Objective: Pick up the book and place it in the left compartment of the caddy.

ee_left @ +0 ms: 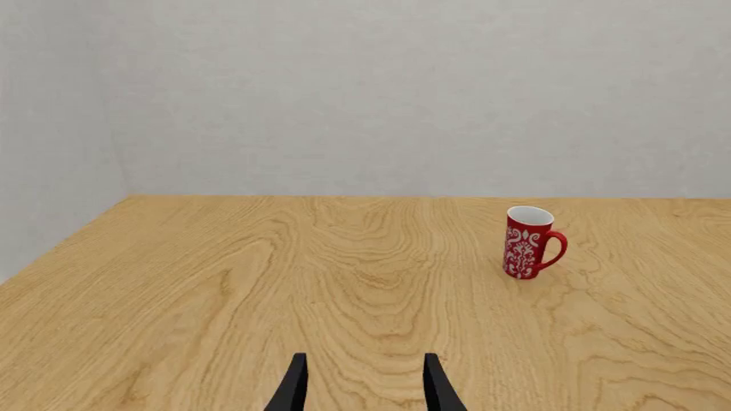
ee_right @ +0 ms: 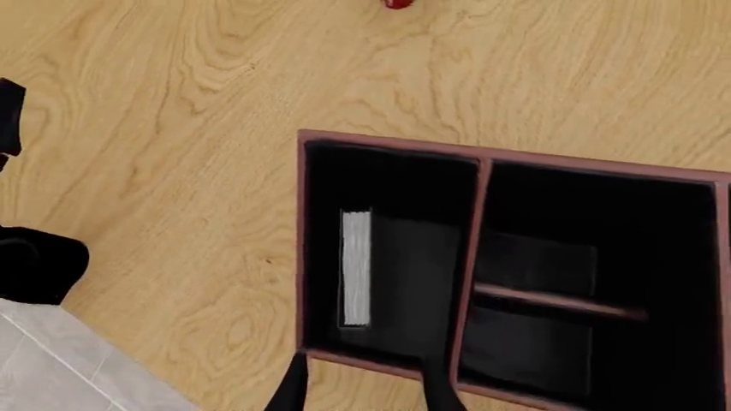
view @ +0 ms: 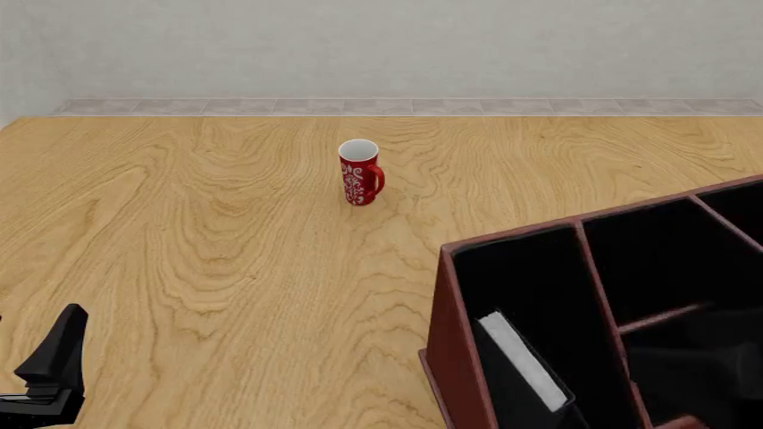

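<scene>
1. Inside the left compartment (ee_right: 389, 265) of the caddy (view: 459, 357), we find the book (ee_right: 356, 267) already standing: its white page edges face up, and its black cover leans against or close to the leftmost wall.

2. We read the book's long axis as running along that wall, front to back of the bay, as the right wrist view shows from above.

3. Our right gripper (ee_right: 359, 385) hangs above the caddy's near edge, its fingers parted and nothing between them. The book lies just ahead of it and below, slightly toward the left wall.

4. Our left gripper (ee_left: 363, 385) sits low near the table (view: 214, 250), well apart from the caddy, its fingers likewise spread with nothing in them. It faces the open table and the red mug (view: 359, 172), which stands far from the caddy.

5. The right arm is clearly the nearer to the book. We judge the placing done, or nearly so; whether the book rests fully on the bay floor we cannot tell, since the black lining hides its lower edge.

6. What remains, in our judgement, is for the right arm to lift straight clear without brushing the divider.
</scene>
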### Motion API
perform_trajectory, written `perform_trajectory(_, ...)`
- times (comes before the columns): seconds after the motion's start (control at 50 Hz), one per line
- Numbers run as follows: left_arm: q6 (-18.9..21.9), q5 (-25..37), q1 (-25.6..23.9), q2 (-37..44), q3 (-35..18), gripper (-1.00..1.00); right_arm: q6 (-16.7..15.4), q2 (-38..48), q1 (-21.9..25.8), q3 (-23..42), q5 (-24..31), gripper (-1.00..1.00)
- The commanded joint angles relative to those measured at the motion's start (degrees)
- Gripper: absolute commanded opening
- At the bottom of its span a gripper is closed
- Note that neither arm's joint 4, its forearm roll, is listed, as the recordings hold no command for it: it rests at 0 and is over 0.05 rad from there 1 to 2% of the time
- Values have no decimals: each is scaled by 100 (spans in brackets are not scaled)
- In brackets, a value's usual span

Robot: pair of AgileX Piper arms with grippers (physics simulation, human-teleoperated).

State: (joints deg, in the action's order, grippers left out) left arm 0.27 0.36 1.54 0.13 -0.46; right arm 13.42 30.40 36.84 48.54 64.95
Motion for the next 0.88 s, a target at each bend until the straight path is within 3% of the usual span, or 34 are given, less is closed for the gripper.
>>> perform_trajectory(0.02, 0, -97, -7, 58, 39, 100, 1, -464, 8, 190, 384, 100)
perform_trajectory(0.88, -1, -38, -6, 10, 27, 100, 21, -1787, -75, 119, 495, 100)
